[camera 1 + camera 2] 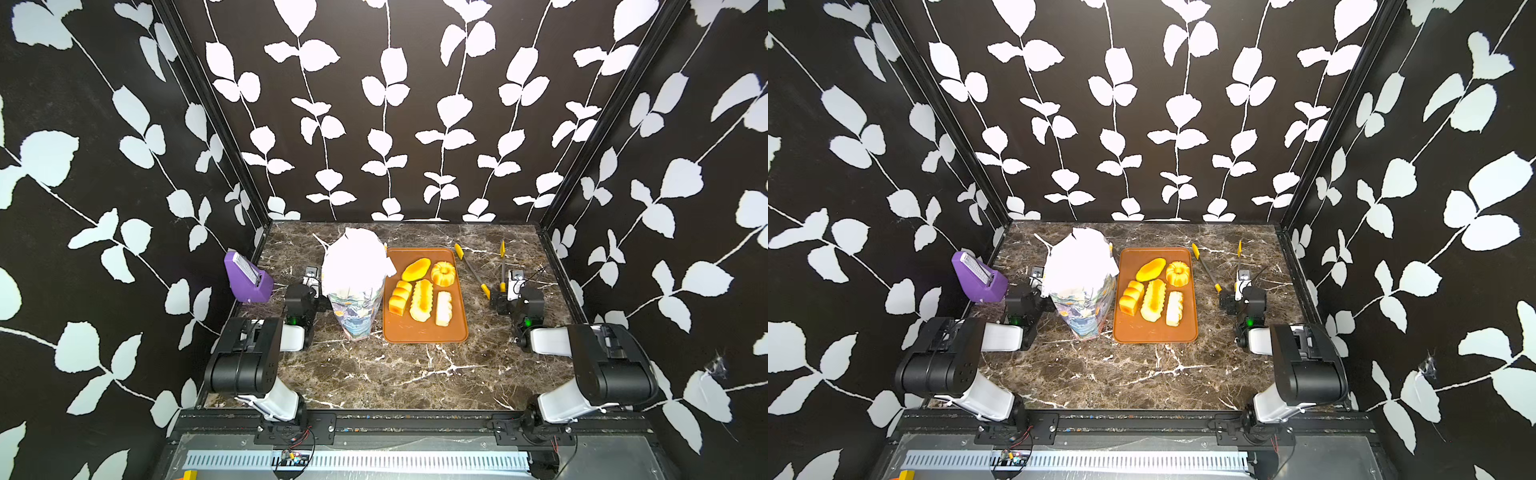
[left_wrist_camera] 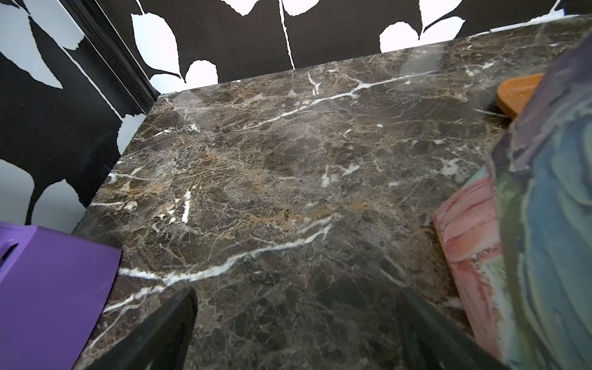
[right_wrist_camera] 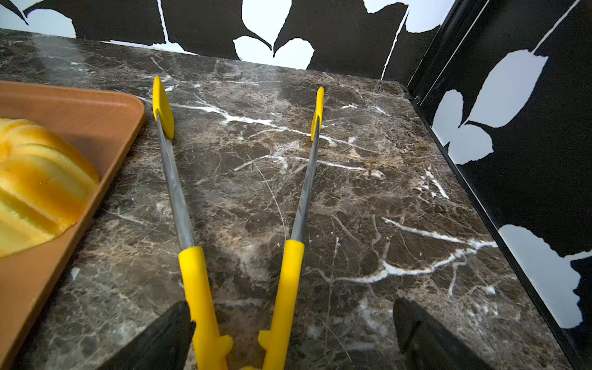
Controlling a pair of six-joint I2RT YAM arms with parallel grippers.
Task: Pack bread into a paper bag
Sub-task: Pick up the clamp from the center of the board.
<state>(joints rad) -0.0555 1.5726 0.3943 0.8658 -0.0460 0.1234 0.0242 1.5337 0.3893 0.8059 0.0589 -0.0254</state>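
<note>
The bread lies on a brown tray (image 1: 424, 332) mid-table: an oval bun (image 1: 415, 269), a ring-shaped bundt (image 1: 442, 273), a segmented loaf (image 1: 400, 297) and two long ridged loaves (image 1: 422, 300) (image 1: 443, 307). Left of the tray stands the paper bag (image 1: 355, 282) (image 1: 1079, 282), white at the top and flower-printed below. My left gripper (image 1: 311, 276) (image 2: 298, 294) is open just left of the bag (image 2: 544, 208), with only bare table between its fingers. My right gripper (image 1: 513, 284) (image 3: 291, 304) is open to the right of the tray, and the tongs' yellow handles lie between its fingers.
Yellow-tipped tongs (image 1: 473, 270) (image 3: 243, 192) lie spread open right of the tray (image 3: 96, 112), pointing to the back wall. A purple box (image 1: 248, 277) (image 2: 48, 288) sits at the table's left edge, close to my left gripper. Patterned walls enclose three sides.
</note>
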